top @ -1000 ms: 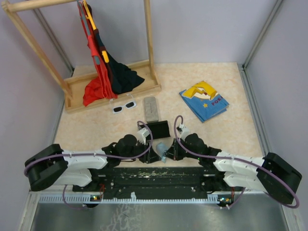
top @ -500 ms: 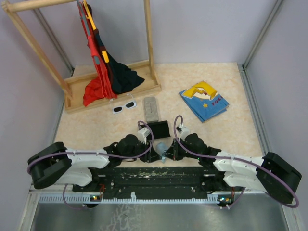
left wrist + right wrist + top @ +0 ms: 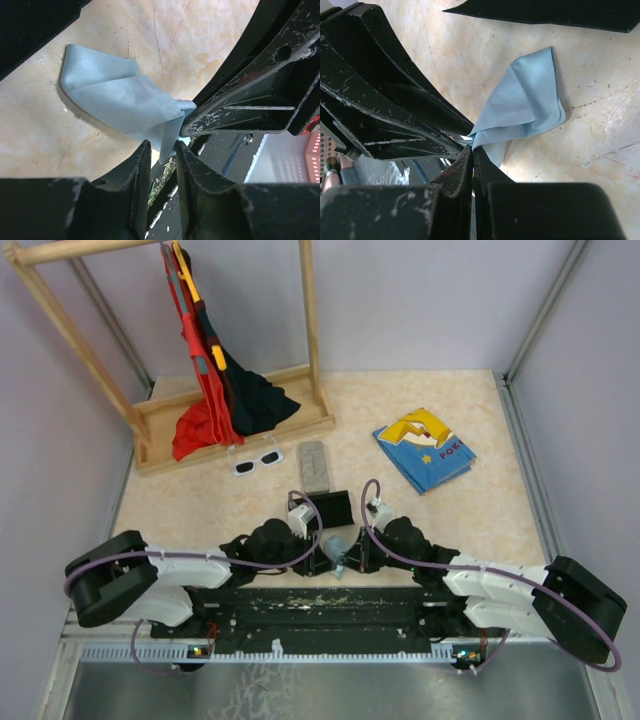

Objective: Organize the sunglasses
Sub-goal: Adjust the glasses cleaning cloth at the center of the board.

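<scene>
White-framed sunglasses (image 3: 255, 461) with dark lenses lie on the table in front of the wooden rack, far from both grippers. Both arms meet at the near edge over a light-blue cloth (image 3: 337, 544). My right gripper (image 3: 472, 149) is shut on a corner of that cloth (image 3: 525, 100), which hangs partly lifted off the table. My left gripper (image 3: 163, 146) faces it with a narrow gap between its jaws. The cloth's (image 3: 115, 100) lower tip hangs just into that gap, apart from the fingers. In the top view the two grippers (image 3: 322, 558) (image 3: 348, 558) are nearly touching.
A grey oblong case (image 3: 315, 466) lies beside the sunglasses and a black case (image 3: 330, 508) just beyond the grippers. The wooden rack (image 3: 240, 430) holds red and black garments at the back left. A folded blue printed item (image 3: 424, 450) lies at the back right.
The left arm has shifted a little to the right, bringing its gripper closer to the cloth. The right arm and the cloth have stayed where they were.
</scene>
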Tool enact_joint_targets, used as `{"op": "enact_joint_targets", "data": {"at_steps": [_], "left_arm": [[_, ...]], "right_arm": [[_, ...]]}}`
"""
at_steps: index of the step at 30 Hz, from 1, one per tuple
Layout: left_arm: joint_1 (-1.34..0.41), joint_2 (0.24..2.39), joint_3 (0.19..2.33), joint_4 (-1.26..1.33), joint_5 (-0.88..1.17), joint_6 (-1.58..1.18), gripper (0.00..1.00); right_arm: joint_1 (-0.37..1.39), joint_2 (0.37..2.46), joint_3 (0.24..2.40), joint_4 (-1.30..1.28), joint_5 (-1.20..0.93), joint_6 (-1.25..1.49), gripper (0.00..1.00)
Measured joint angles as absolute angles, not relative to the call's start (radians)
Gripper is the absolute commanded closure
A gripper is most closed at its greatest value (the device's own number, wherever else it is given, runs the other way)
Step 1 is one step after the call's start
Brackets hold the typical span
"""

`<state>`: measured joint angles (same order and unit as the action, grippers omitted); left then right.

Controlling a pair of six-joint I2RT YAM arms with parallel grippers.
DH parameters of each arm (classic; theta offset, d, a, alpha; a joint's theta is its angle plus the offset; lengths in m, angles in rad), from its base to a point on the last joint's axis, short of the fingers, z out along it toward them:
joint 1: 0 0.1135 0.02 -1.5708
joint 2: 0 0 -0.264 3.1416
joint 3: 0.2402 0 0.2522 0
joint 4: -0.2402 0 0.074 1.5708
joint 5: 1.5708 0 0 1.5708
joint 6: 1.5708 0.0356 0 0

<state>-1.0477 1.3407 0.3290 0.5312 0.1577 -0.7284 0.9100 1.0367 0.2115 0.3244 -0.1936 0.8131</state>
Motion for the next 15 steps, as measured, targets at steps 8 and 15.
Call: {"op": "enact_joint_targets", "data": {"at_steps": [8, 15], "left_arm": [[-1.048, 1.349, 0.34, 0.555, 0.159, -0.725, 0.97], [-1.048, 1.336, 0.342, 0.553, 0.158, -0.718, 0.99]], "right_arm": [[0.91, 1.037, 0.212, 0.329, -0.194, 0.813, 1.0], [0.91, 1.025, 0.212, 0.295, -0.178, 0.811, 1.0]]}}
